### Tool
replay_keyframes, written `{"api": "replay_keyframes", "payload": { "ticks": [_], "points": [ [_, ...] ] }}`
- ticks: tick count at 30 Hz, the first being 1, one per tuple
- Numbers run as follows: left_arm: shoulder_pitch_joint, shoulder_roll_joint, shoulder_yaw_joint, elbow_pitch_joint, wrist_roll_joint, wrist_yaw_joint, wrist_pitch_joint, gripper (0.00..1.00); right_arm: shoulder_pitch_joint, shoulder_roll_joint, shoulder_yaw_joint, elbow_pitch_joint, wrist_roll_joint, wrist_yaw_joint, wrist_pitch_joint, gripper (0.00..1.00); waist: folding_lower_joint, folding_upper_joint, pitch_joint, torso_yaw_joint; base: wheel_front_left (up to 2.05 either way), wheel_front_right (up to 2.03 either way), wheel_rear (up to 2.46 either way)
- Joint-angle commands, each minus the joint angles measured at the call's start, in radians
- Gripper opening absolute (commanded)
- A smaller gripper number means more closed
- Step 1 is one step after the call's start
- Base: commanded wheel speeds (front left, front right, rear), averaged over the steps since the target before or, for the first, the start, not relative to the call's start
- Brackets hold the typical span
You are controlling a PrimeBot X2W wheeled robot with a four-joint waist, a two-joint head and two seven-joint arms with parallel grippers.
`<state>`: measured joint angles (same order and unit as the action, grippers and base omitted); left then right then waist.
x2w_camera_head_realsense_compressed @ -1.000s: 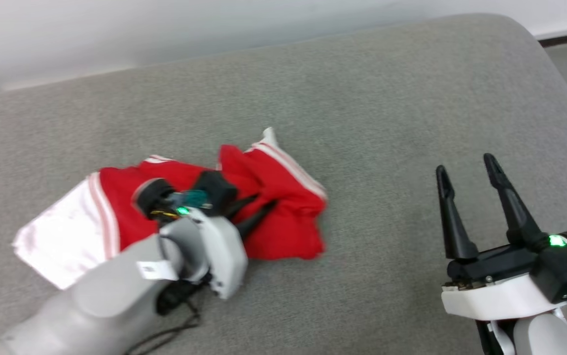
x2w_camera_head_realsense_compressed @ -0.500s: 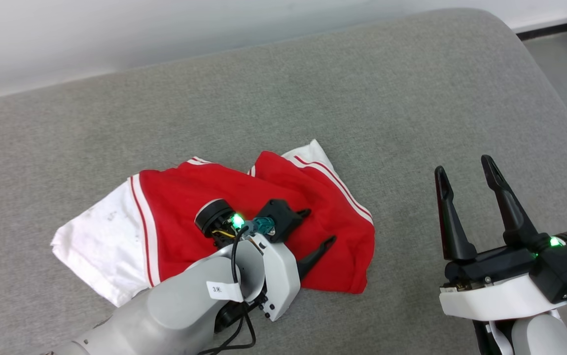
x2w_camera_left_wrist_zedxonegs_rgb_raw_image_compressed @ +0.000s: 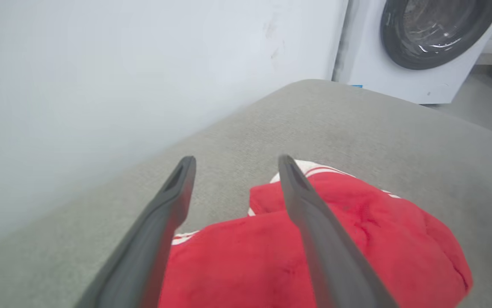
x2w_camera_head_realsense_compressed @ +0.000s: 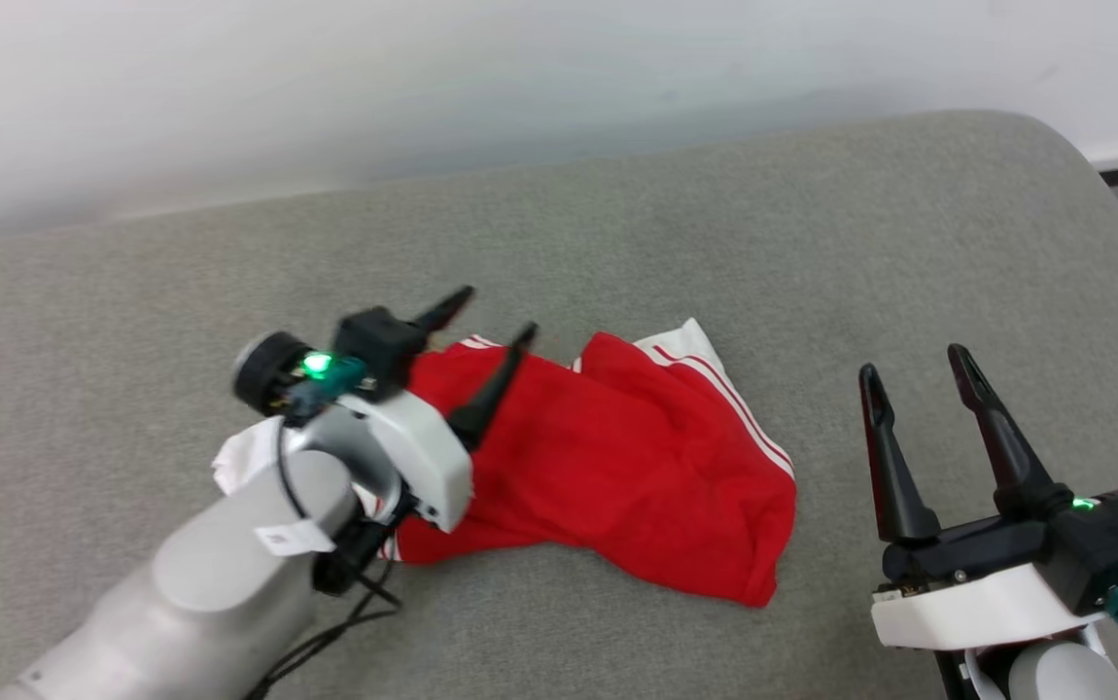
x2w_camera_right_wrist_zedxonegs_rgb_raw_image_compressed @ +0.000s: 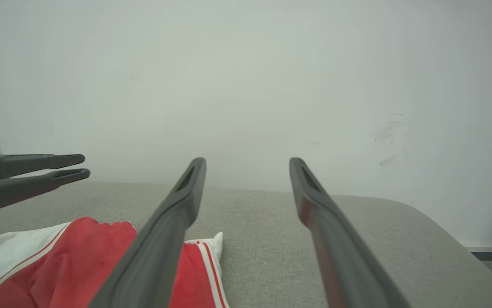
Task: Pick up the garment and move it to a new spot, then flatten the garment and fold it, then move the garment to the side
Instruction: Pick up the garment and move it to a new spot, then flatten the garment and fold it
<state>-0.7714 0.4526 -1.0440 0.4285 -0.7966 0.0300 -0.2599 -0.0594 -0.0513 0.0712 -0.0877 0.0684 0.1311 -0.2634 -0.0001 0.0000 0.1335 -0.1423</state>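
Behind everything, a plain pale wall (x2w_camera_head_realsense_compressed: 520,78). Past the far corner in the left wrist view, a white front-loading washing machine (x2w_camera_left_wrist_zedxonegs_rgb_raw_image_compressed: 421,64) with a dark round door, cut off at the frame's top. Below the wall, a broad grey upholstered cushion (x2w_camera_head_realsense_compressed: 715,243) with a rounded corner.

Around its middle, slightly left of centre in the head view, the garment (x2w_camera_head_realsense_compressed: 617,476): a crumpled red short-sleeved jersey shirt with white sleeves, lying loose on the fabric. Long axis roughly left to right across the head view, right end slanting toward the robot. One white corner with red-and-white striped trim pointing away toward the wall. Left end, a white sleeve, mostly hidden under the pale left forearm. Which face lies upward: cannot tell. Neck and hem lost in the bunched folds.

Above the garment's left part, the left end effector (x2w_camera_head_realsense_compressed: 498,313), fingers spread wide, gripping nothing. Well to the right, clear of the cloth, the right end effector (x2w_camera_head_realsense_compressed: 914,362), likewise wide open and empty.
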Motion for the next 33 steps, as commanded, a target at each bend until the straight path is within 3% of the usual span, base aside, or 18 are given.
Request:
{"api": "replay_keyframes", "payload": {
  "ticks": [1, 9, 14, 19, 23, 33],
  "points": [
    [0.027, 0.026, 0.045, -0.029, 0.003, 0.018, -0.006, 1.0, 0.013, 0.002, -0.007, 0.002, -0.01, -0.001, -0.002, 1.0, 0.0001, 0.0, -0.029, 0.033, 0.0, 0.0, 0.0],
    [0.235, 0.124, 0.391, -0.25, 0.073, 0.107, -0.005, 1.0, 0.025, 0.002, -0.031, -0.003, -0.026, -0.001, -0.002, 1.0, 0.0001, 0.0, -0.061, 0.074, 0.0, 0.0, 0.0],
    [0.461, 0.126, 0.595, -0.394, 0.183, 0.141, -0.005, 1.0, 0.035, 0.002, -0.041, -0.013, -0.031, -0.001, -0.002, 1.0, 0.0001, 0.0, -0.07, 0.081, 0.0, 0.0, 0.0],
    [0.679, 0.058, 0.74, -0.496, 0.26, 0.126, -0.005, 1.0, 0.046, 0.002, -0.059, -0.023, -0.031, -0.001, -0.002, 1.0, 0.0001, 0.0, -0.075, 0.089, 0.0, 0.0, 0.0],
    [0.777, -0.033, 0.815, -0.537, 0.313, 0.094, -0.005, 1.0, 0.057, 0.002, -0.073, -0.029, -0.03, -0.001, -0.002, 1.0, 0.0001, 0.0, -0.076, 0.099, 0.0, 0.0, 0.0],
    [0.853, -0.218, 0.919, -0.53, 0.428, -0.019, -0.005, 1.0, 0.052, 0.002, -0.061, -0.021, -0.022, -0.001, -0.002, 1.0, 0.0001, 0.0, -0.084, 0.1, 0.0, 0.0, 0.0]
  ]
}}
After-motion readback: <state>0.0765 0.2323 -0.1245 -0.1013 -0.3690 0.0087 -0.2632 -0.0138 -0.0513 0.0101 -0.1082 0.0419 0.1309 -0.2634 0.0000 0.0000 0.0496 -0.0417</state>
